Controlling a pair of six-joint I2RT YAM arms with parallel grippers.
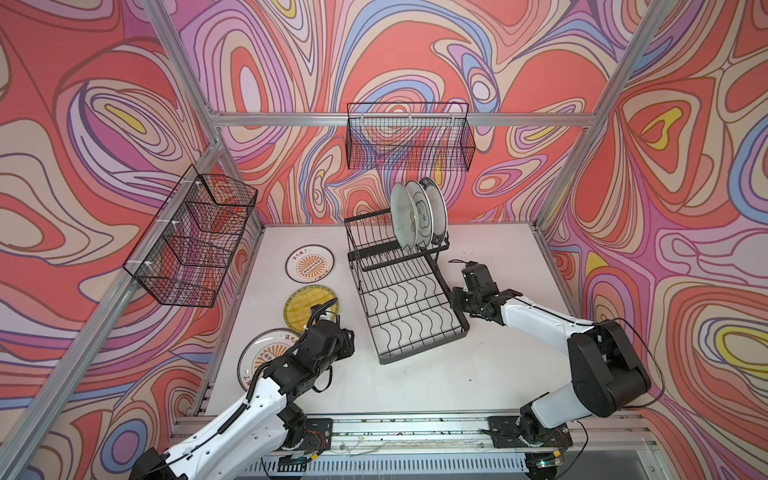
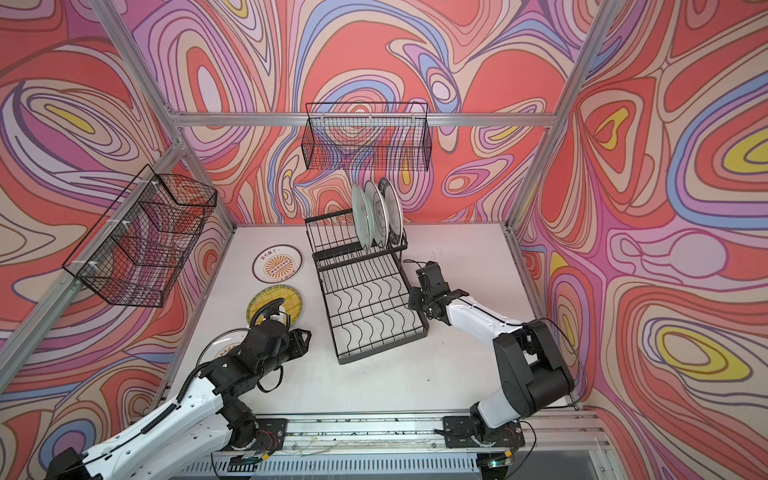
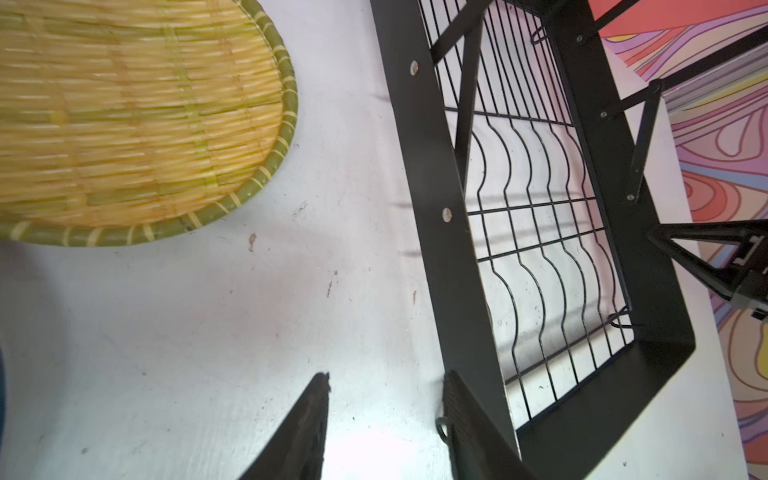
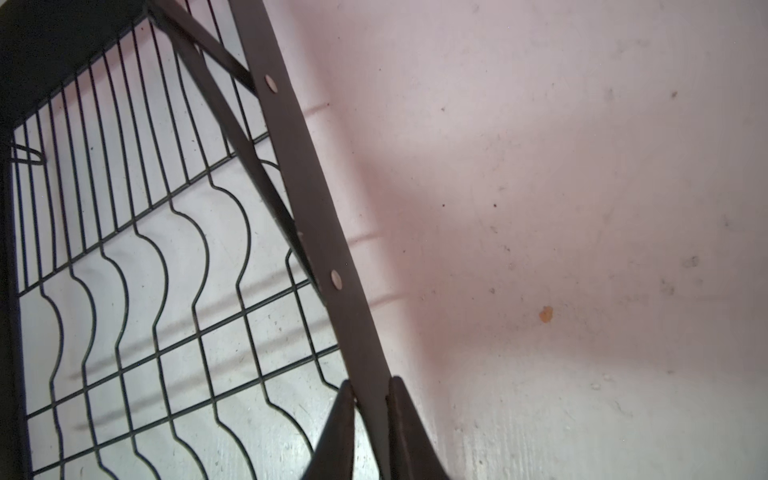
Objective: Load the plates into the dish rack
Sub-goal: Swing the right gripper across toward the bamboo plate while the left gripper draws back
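Right wrist view alone shows right claw (image 4: pixel 370 382) straddling dish rack (image 4: pixel 307 187) rim, grip unclear, left claw (image 3: pixel 386 376) apart over tabletop (image 3: pixel 187 332), in both top views three plates (image 1: pixel 405 220) upright in raised tier (image 1: pixel 370 239), three flat at left, one partly under left arm (image 1: pixel 270 395)

Three upright plates (image 1: pixel 419 216) stand in the dish rack (image 1: pixel 409 309); three flat plates (image 1: pixel 309 266) lie on the table (image 1: pixel 415 386).

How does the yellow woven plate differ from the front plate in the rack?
Pose: the yellow woven plate lies flat on the table; the front rack plate stands on edge in the raised tier of the dish rack. Look: the yellow woven plate has a green rim; the front rack plate is pale and glossy. Both are round plates.
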